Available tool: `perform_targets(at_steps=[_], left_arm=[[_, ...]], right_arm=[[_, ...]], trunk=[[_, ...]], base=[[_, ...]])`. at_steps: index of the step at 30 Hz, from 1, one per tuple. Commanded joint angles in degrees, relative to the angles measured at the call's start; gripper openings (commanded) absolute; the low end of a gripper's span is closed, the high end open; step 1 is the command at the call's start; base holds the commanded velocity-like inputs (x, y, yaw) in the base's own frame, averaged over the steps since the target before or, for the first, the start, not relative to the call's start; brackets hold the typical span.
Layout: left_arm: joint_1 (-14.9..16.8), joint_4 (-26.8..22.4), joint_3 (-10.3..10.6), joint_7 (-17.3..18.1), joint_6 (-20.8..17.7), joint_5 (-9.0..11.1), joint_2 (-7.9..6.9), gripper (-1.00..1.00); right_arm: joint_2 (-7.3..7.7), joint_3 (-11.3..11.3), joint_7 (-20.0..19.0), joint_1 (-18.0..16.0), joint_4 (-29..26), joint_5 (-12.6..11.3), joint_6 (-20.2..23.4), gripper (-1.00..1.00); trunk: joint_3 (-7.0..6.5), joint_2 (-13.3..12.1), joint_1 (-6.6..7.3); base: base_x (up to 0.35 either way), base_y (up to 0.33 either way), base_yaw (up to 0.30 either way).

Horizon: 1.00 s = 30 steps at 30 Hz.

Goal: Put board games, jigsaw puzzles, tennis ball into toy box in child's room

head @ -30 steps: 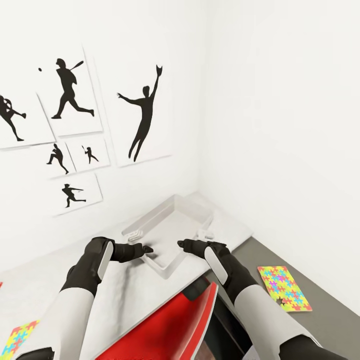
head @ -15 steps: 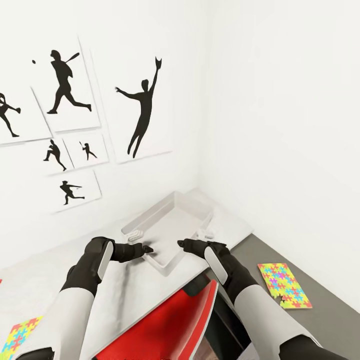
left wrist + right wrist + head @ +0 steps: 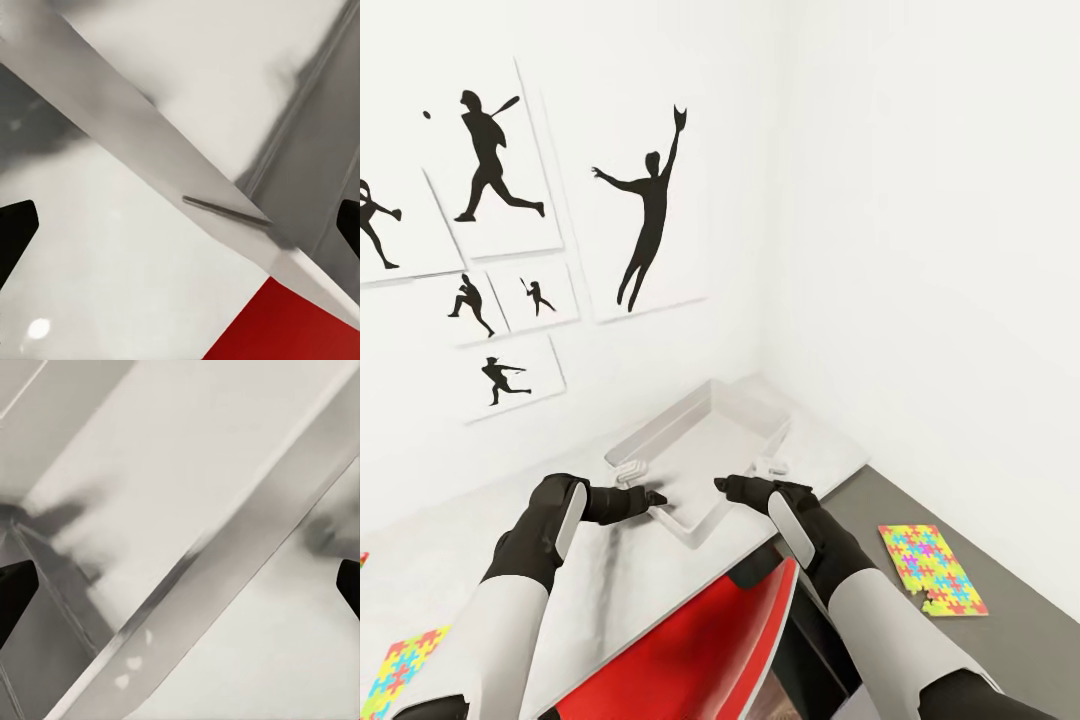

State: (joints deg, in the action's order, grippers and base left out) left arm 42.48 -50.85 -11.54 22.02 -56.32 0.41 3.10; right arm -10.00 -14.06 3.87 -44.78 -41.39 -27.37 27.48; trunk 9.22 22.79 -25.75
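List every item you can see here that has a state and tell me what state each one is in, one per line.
White rectangular plastic toy box: upright on the white table, open, nothing visible inside.
Left gripper: open, at the box's near corner.
Right gripper: open, at the box's near wall.
Multicoloured jigsaw puzzle: flat on the grey tabletop.
Second multicoloured jigsaw puzzle: flat on the table.
Red chair: upright beside the table.

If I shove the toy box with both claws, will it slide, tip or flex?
The toy box looks low, wide and empty, so it would likely slide on the smooth white table, not tip. Its thin, opaque walls suggest light, fairly stiff plastic, perhaps flexing at the rim. With left claw and right claw at its near corner, it may swivel.
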Motion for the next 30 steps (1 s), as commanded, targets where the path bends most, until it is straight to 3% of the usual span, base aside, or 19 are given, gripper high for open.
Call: perform_targets(at_steps=[1, 30], left_arm=[[0.1, 0.0, -0.2, 0.1, -0.4, 0.0, 0.03, 1.0], [0.1, -0.1, -0.2, 0.1, -0.4, 0.0, 0.02, 1.0]], right_arm=[[0.0, -0.1, 0.4, 0.0, -0.1, -0.5, 0.2, 1.0], [0.0, -1.2, 0.3, 0.0, 0.0, -0.5, -0.9, 1.0]], trunk=[[0.13, 0.1, -0.04], [1.67, 0.1, -0.04]], base=[[0.0, 0.0, 0.003], [0.0, 0.0, 0.041]])
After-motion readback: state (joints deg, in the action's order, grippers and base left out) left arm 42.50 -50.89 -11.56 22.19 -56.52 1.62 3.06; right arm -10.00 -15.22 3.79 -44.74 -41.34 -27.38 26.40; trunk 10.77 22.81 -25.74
